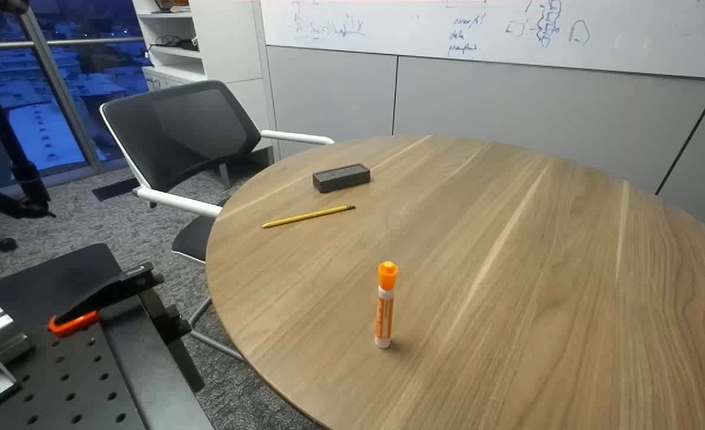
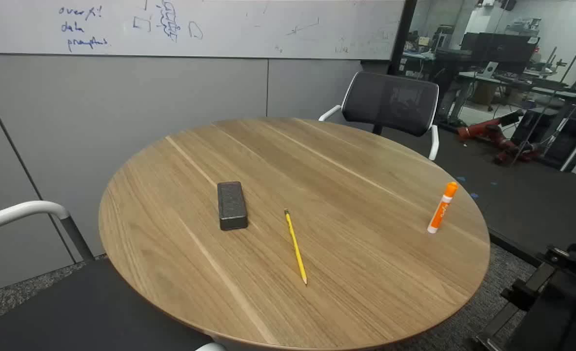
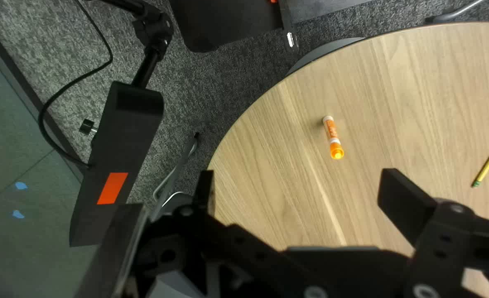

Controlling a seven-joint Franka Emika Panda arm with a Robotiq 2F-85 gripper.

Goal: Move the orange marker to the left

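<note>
Your jaws stand wide apart, gripping nothing; an off-centre descent could topple the upright orange marker (image 1: 385, 307), which might roll off the desk (image 1: 507, 334).

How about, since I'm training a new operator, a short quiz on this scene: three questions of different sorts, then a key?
1. True or false: the orange marker stands upright on the table, its cap at the top.

2. Multiple choice: in both exterior views, which of these is nearer the black block?
A) the yellow pencil
B) the orange marker

3. Fill in the missing word, open or shut: in the wrist view, the end effector is ____.

Key: 1. True. 2. A. 3. Open.
</note>
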